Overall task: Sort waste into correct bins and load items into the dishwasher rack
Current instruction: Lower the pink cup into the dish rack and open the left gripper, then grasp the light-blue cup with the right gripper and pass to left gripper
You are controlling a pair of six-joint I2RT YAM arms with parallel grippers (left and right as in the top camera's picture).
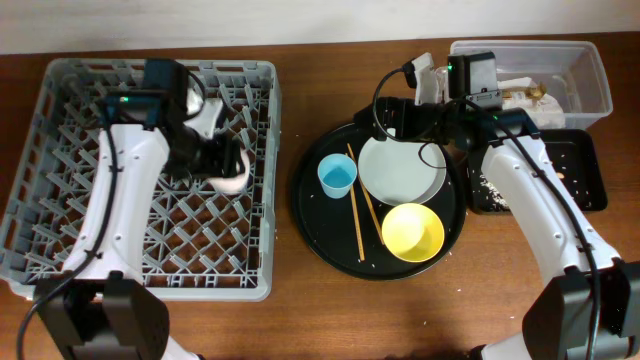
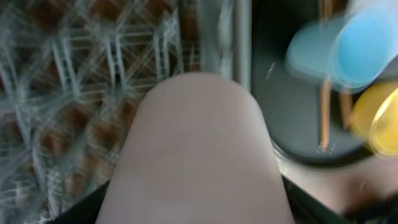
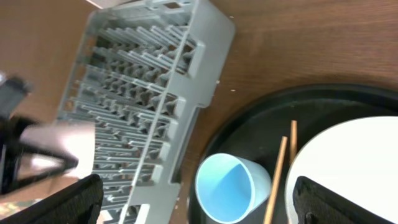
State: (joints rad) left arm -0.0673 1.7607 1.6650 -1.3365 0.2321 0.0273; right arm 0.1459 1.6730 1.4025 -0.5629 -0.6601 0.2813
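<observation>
Placement of small pink cup (image 2: 199, 155) is the step judged to be in hand. Left gripper (image 1: 220, 163) is pinching the cup and hovering over the dishwasher rack (image 1: 40, 160), which is occupying the left half of the worktop. The cup is projecting from the fingers toward the worktop's middle and near edge, above the peg rows just inside the rack's right wall. Its long axis is running straight out from the wrist camera, tilted rather than upright. Which end is the mouth cannot be told, since the left wrist view is blurring.

The coming move is looking like a short drop, needing the cup's axis lined up between pegs. Right gripper (image 3: 199, 186) is hanging spread and empty over the far side of the round black tray (image 1: 310, 215) at mid-worktop. It is well apart from the rack, so the left arm is much the nearer.
</observation>
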